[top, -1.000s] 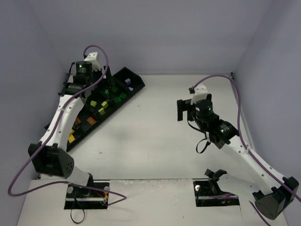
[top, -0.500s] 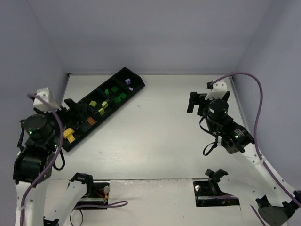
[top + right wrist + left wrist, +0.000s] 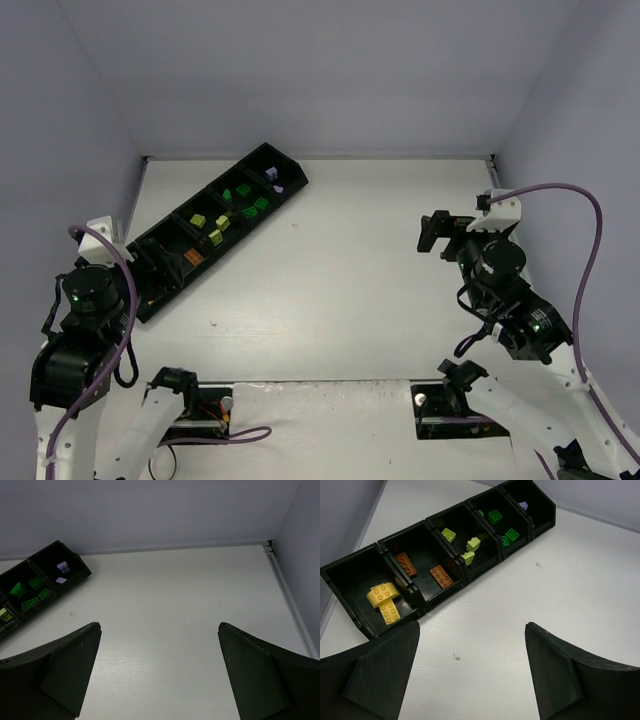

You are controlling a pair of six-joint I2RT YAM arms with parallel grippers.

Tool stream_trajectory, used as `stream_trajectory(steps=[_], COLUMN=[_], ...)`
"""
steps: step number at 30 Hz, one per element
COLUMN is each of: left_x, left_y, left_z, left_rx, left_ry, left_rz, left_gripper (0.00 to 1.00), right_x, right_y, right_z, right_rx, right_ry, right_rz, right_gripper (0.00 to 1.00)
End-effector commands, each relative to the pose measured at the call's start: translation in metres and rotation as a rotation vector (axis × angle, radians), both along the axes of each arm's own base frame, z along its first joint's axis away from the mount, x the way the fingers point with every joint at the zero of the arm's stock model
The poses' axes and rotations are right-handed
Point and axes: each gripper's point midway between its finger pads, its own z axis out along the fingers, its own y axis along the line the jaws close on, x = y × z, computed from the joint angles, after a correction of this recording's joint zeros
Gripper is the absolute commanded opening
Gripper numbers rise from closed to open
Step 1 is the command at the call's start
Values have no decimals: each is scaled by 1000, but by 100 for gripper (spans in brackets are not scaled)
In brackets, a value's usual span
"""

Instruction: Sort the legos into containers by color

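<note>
The containers are square compartments of one long black tray point(image 3: 298, 181) lying slantwise at the far left. In the left wrist view its near compartment holds yellow legos point(image 3: 384, 600). After it come brown ones point(image 3: 441, 576), lime ones point(image 3: 473, 543), green ones point(image 3: 495, 516) and two purple ones point(image 3: 523, 505) at the far end. My left gripper point(image 3: 472, 625) is open and empty over bare table, just short of the tray's near end point(image 3: 345, 605). In the top view it point(image 3: 150, 265) hides the yellow compartment. My right gripper point(image 3: 159, 625) is open and empty too, far right of the tray point(image 3: 437, 233).
Grey walls close the table in on the left, back and right. The right wall's foot point(image 3: 290, 600) runs close beside my right gripper. The two purple legos point(image 3: 62, 567) and green legos point(image 3: 35, 582) show at the far left of the right wrist view.
My left arm has drawn back from above the tray's far part to its near end. My right arm has drifted right and nearer the right wall. Both grippers stay empty.
</note>
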Motion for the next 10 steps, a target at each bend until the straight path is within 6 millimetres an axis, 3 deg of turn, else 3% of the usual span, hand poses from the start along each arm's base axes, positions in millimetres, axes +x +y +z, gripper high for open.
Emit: stream_trajectory(steps=[1, 10], left_x=[0, -10], left_y=[2, 4], left_z=[4, -2], left_rx=[-25, -47], left_ry=[-13, -7], left_rz=[27, 44], left_gripper=[79, 79], right_x=[2, -6], right_y=[-9, -9], right_z=[11, 11], right_rx=[12, 24], right_ry=[-50, -67], right_rz=[-43, -18], right_gripper=[100, 100])
